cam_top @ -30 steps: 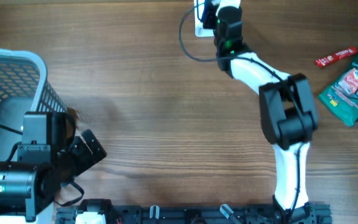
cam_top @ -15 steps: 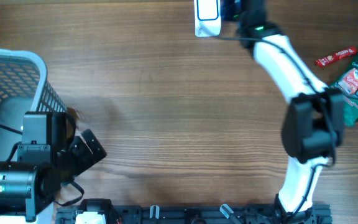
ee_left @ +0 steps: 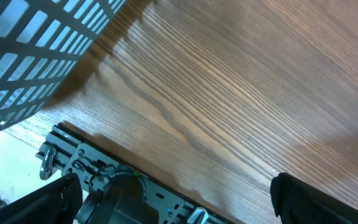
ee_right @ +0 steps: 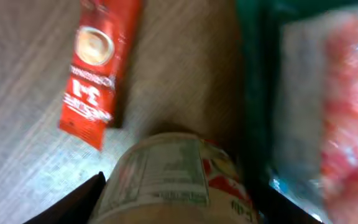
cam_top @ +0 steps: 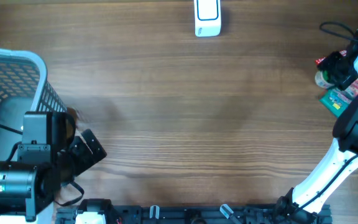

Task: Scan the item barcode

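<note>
Right gripper (ee_right: 174, 206) clamped on a round, paper-labelled tub (ee_right: 166, 171), one dark finger (ee_right: 73, 205) against each side, jaws partly spread to the tub's width. Tub at the far right edge of the table (cam_top: 166, 93), low in the wrist view, label white and green with a red patch. Print too blurred to read, barcode not made out. Resting on the wood or lifted just clear of it: impossible to tell.

Beyond the tub, to its left in the wrist view, a red coffee sachet (ee_right: 98, 81) flat on the wood, apart from the tub. To the right, a green snack packet (ee_right: 328, 93) with a red-and-white panel, close beside the tub. Touching or not, lost in the blur.

From overhead, the same cluster under the end of the right arm (cam_top: 356, 127), white links bent back toward the near rail. Well apart from all that, at the far edge near the middle, a white handheld scanner (cam_top: 207, 17) flat on the table.

At the left, a pale mesh basket (cam_top: 17, 57), the left arm (cam_top: 11, 183) over its near corner. Left gripper (ee_left: 179, 202) spread wide, nothing between its fingers, hovering over bare wood beside the basket wall.
</note>
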### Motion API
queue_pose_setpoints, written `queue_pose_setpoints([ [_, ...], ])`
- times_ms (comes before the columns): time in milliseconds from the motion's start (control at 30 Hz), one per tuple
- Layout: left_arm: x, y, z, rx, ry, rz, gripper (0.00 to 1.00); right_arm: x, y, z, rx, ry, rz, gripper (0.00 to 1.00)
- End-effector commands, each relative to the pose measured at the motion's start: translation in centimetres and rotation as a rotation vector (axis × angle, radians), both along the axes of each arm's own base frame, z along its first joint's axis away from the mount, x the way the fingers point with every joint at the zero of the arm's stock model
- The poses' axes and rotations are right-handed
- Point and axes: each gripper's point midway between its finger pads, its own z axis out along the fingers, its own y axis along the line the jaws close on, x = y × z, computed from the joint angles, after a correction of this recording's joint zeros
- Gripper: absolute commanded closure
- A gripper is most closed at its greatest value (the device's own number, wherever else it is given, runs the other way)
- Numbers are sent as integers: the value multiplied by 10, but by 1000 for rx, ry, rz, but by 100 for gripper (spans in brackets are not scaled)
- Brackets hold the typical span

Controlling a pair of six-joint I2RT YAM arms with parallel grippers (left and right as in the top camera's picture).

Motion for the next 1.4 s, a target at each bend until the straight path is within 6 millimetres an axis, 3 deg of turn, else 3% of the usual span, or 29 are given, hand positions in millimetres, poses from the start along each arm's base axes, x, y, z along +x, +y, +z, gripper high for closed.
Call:
queue_pose_setpoints([
  [0, 0, -1, 1, -8, -6, 5, 0, 18, 14, 7, 63, -53, 52, 0],
  [67, 0, -1, 1, -8, -6, 5, 0, 37, 8, 67, 33, -147, 59, 0],
  [100, 0, -1, 1, -8, -6, 5, 0, 41, 1, 115, -24, -201, 51, 0],
  [167, 0, -1, 1, -8, -6, 5, 0, 38, 1, 200, -110, -313, 47, 0],
  [200, 0, -1, 1, -8, -6, 5, 0, 33, 7, 226, -119, -358, 57, 1],
  [233, 0, -1, 1, -8, -6, 5, 0, 25, 20, 257, -115, -419, 79, 0],
  [267, 0, -1, 1, -8, -6, 5, 0, 16, 47, 297, -87, -514, 137, 0],
  [367, 0, -1, 1, -8, -6, 5, 0, -12, 114, 367, -81, -660, 296, 0],
  [433, 0, -1, 1, -8, -6, 5, 0, -36, 145, 396, -83, -715, 356, 0],
  [467, 0, -1, 1, -8, -6, 5, 0, -59, 173, 418, -77, -761, 412, 0],
  [533, 0, -1, 1, -7, -6, 5, 0, -93, 208, 442, -65, -817, 491, 0],
  [600, 0, -1, 1, -8, -6, 5, 0, -124, 233, 454, -35, -843, 552, 0],
  [667, 0, -1, 1, -8, -6, 5, 0, -148, 243, 451, -12, -816, 577, 0],
  [833, 0, -1, 1, -7, -6, 5, 0, -199, 245, 402, 75, -566, 561, 0],
  [1200, 0, -1, 1, -8, -6, 5, 0, -191, 230, 386, -34, -489, 595, 0],
  [1367, 0, -1, 1, -8, -6, 5, 0, -177, 229, 309, -27, -303, 704, 0],
])
